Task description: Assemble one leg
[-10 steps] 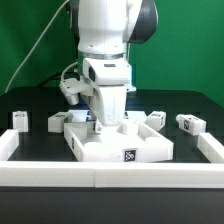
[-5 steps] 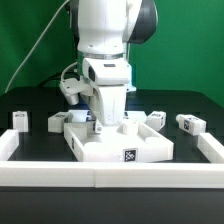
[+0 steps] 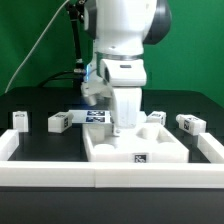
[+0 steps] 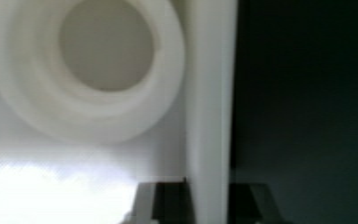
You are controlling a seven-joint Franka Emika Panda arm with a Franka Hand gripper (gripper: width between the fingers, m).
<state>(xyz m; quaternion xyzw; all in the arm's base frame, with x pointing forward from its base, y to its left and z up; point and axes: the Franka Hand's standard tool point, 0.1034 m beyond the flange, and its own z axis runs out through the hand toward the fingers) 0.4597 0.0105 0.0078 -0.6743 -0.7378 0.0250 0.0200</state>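
Left to right in the exterior view: a first leg (image 3: 20, 120), a second leg (image 3: 60, 122), the gripper (image 3: 124, 128) lowered onto the square panel (image 3: 150, 148), then a third leg (image 3: 158, 118) and a fourth leg (image 3: 190, 123), all loose on the table (image 3: 40, 102). The gripper holds something. Each leg looks light, rigid and smooth; grasp it across opposite flat faces. The border rail (image 3: 60, 178) and the panel's raised rim limit sideways travel; free room lies above.
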